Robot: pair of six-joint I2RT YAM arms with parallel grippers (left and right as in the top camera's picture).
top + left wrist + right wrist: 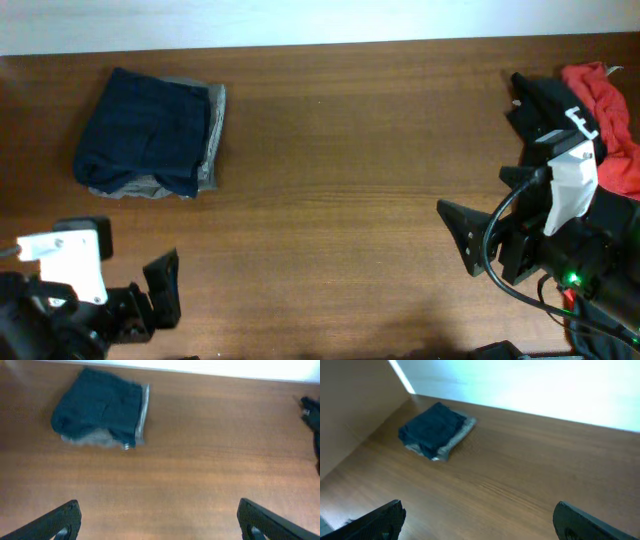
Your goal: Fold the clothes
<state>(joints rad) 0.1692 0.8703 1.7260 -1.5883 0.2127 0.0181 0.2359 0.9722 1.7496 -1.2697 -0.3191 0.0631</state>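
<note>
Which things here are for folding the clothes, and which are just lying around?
For the job:
- navy garment, folded, on top of the grey garment
- red cloth, crumpled, far right
- left gripper and right gripper, both open and empty

Just there:
- wooden table under everything
- black cable on the right arm
</note>
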